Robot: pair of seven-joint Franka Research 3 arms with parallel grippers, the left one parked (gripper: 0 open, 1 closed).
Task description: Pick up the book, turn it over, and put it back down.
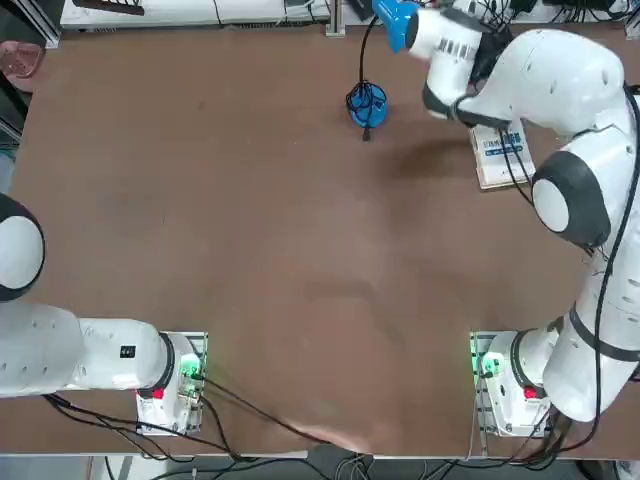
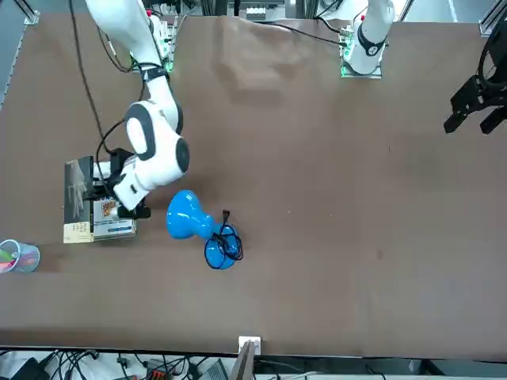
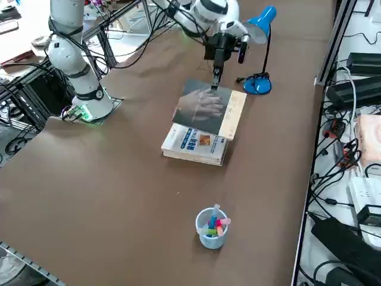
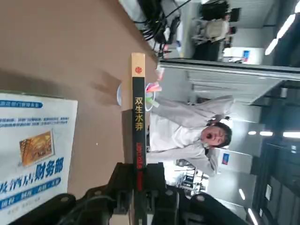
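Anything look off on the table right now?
One thing: the right gripper is shut on one edge of a grey book, holding it tilted in the air over a white-and-blue book that lies flat. The lamp and cup stand upright.

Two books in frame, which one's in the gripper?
The grey-cover book with the hand image, held by the right gripper. The white-cover book lies flat on the table beneath it.
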